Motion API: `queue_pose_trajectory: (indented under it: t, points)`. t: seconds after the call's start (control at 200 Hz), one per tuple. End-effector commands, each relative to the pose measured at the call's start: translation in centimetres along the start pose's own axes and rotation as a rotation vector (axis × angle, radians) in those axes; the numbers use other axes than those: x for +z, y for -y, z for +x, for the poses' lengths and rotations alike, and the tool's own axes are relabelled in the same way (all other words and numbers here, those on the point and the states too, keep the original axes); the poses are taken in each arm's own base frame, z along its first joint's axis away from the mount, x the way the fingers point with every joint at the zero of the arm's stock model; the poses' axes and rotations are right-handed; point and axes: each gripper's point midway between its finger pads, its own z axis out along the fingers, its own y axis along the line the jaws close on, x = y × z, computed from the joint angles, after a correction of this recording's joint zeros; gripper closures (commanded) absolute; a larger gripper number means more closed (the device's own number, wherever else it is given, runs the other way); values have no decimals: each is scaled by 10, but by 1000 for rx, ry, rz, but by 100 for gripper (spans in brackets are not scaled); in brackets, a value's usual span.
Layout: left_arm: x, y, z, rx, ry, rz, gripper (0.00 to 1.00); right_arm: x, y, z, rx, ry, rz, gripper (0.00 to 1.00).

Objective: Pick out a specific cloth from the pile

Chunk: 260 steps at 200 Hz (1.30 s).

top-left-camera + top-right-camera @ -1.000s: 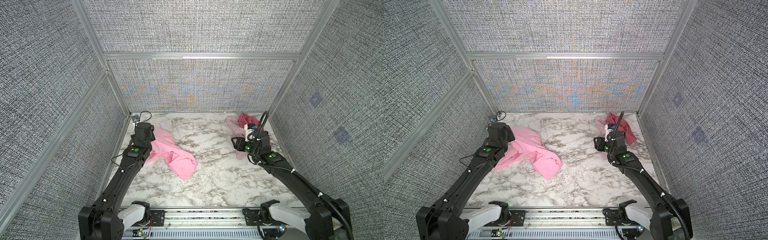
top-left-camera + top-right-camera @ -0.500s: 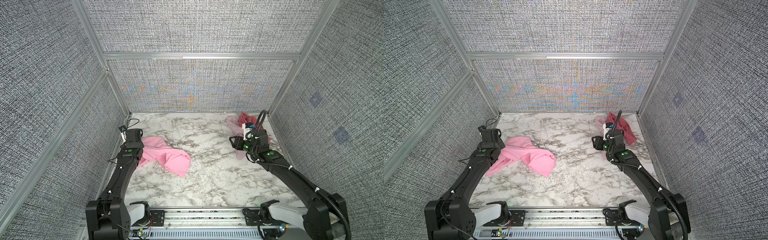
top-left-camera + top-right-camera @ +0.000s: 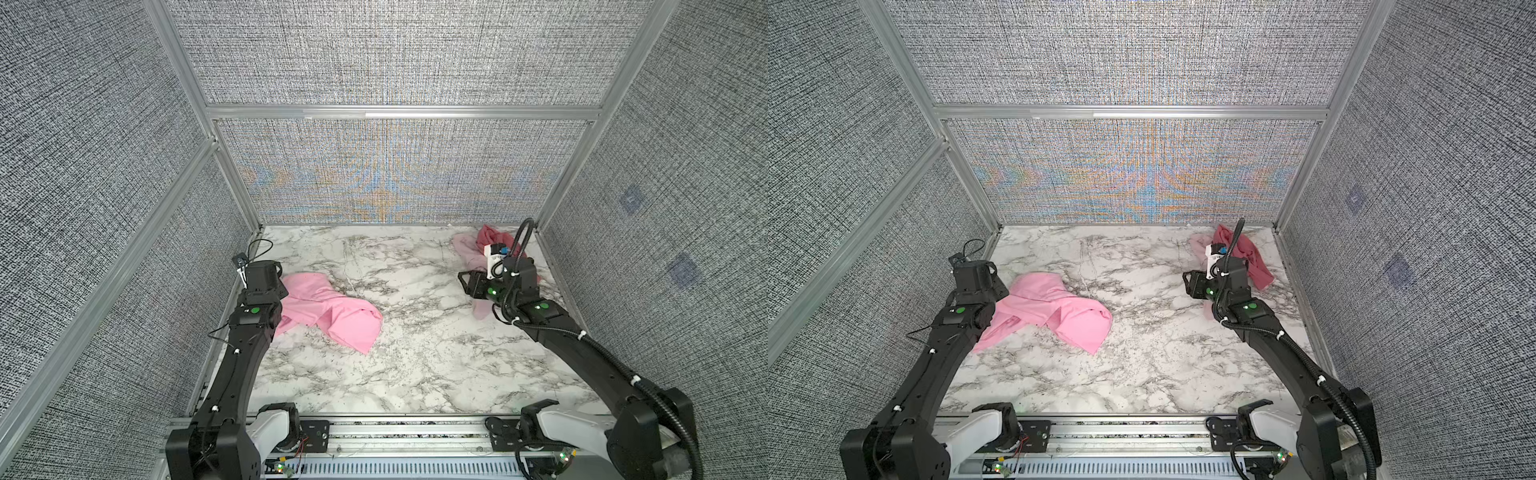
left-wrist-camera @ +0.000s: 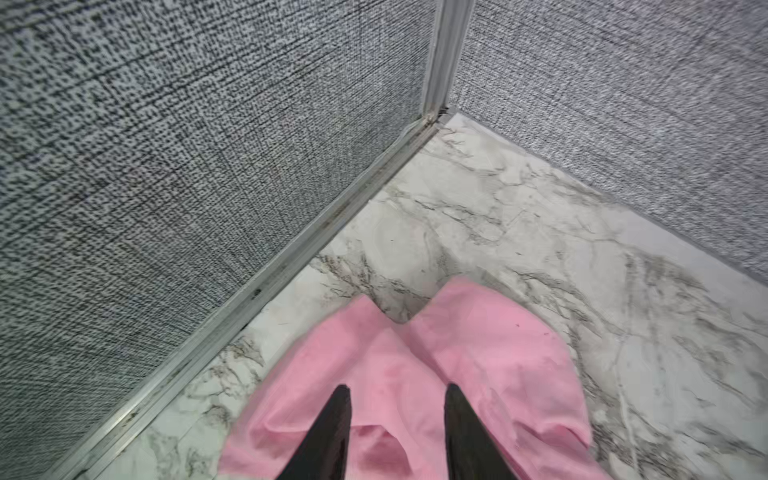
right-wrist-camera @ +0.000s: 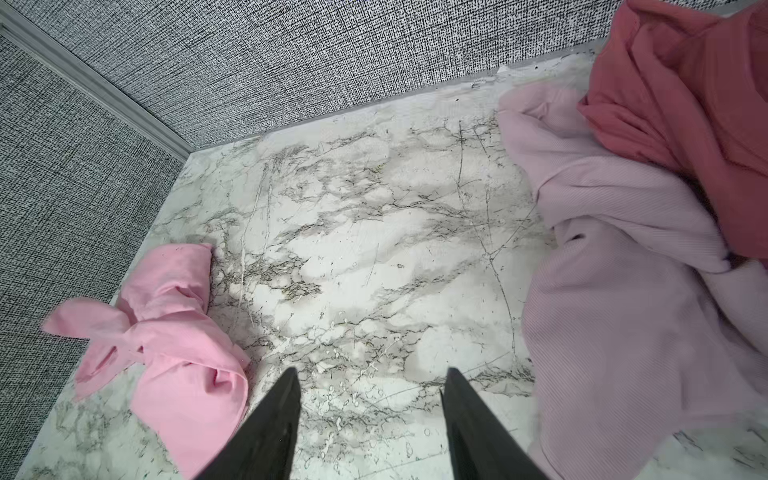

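The cloth (image 3: 332, 311) (image 3: 1059, 311), bright pink, lies crumpled on the marble table's left side, apart from the pile. My left gripper (image 4: 397, 390) is open just above the cloth's (image 4: 490, 345) left end, with a fold of it lying between and under the fingers. The pile (image 3: 478, 245) sits in the far right corner: a pale dusty-pink cloth (image 5: 623, 291) with a rose-red cloth (image 5: 685, 104) on it. My right gripper (image 5: 372, 374) (image 3: 467, 282) hovers open over bare marble beside the pile, holding nothing.
Grey fabric walls with aluminium rails close the table (image 3: 415, 353) on three sides. The left wall rail (image 4: 291, 257) runs close beside the cloth and my left arm. A metal rail with the arm bases (image 3: 395, 432) runs along the front edge.
My left arm dragged the bright pink cloth leftward toward the wall, then its jaws went from shut to open. The right arm has hardly moved.
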Motion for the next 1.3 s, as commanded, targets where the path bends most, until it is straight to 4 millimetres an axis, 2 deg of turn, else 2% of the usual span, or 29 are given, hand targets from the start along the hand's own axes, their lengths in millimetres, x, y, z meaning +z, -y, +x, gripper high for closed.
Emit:
queue_pose_trajectory:
  t: [0.0,0.125,0.23,0.355,0.435,0.575,0.65,0.765,1.036,1.296]
  points:
    - [-11,29,-2,32,-8,151,57,-2,-3,-3,-2,10,-11,43]
    - [-27,64,6,146,-9,243,53,-2,-3,-2,2,7,-12,43]
    - [-42,108,33,251,-46,361,51,-3,-1,1,5,6,-6,43]
    - [-56,159,87,403,-126,471,50,-5,1,4,15,8,-4,43]
    - [-65,185,127,525,-159,504,50,-7,2,8,20,7,0,43]
    - [-75,217,186,664,-250,573,52,-11,6,11,18,11,16,43]
    - [-72,221,209,681,-305,583,54,-13,7,12,16,11,20,43]
    - [-67,220,229,686,-357,585,55,-15,8,14,12,9,26,43]
    - [-63,208,260,693,-421,599,54,-12,8,13,11,10,23,43]
    - [-44,197,280,731,-483,487,49,-7,6,14,17,1,11,43]
